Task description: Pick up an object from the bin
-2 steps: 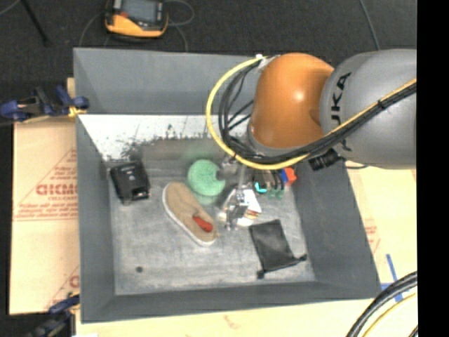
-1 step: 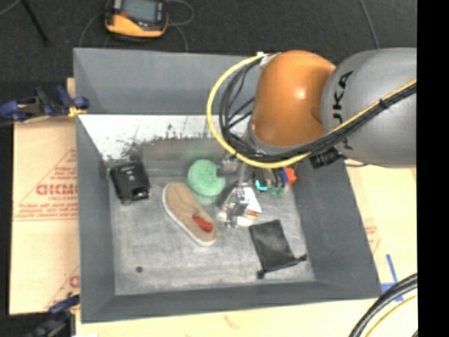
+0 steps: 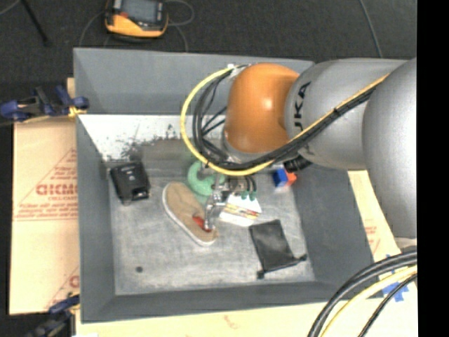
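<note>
Where we find the pincer [image 3: 212,213]: camera view, low in the middle of the bin [image 3: 161,255], below the arm's orange cover, at the right end of a pale oval pad [image 3: 184,208].
Pincer state: we cannot tell whether it is apart or together.
Task's thing: we take it to be the pale pad, which lies flat on the bin floor with a small red bit [image 3: 198,222] on it.
Neighbours: a white card [image 3: 242,215] is just beside the pad's right end, a green thing [image 3: 198,177] lies behind, a black pouch [image 3: 272,244] is near and a black box [image 3: 130,181] is well apart at left.
Risk: we judge that the pincer may slip off the pad or catch the card along with it.
Cause: the pad lies thin and flush on the floor, and that end is crowded.
</note>
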You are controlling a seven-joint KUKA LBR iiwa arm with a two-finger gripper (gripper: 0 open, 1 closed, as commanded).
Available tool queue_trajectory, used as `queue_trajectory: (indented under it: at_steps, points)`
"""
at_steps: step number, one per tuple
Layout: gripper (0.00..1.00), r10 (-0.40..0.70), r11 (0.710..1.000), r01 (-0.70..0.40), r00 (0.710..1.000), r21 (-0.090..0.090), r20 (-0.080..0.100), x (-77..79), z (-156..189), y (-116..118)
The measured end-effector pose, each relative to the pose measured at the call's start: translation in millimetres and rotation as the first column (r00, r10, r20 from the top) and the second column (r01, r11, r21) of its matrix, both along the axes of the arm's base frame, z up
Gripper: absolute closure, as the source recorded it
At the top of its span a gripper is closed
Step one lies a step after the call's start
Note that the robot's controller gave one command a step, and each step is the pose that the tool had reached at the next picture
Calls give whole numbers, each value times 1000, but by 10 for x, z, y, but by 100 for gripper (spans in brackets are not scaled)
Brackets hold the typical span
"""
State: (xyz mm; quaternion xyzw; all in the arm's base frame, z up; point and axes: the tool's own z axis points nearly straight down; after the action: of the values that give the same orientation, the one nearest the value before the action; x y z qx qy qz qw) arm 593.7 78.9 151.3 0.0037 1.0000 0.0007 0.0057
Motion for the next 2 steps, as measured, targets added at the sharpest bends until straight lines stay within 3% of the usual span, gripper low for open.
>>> queue_trajectory:
  at_steps: [1,2]
  points:
    - [100,-104,995,104,994,5,19,-844,-736,229]
    - [100,-105,994,105,994,6,19,-844,-736,229]
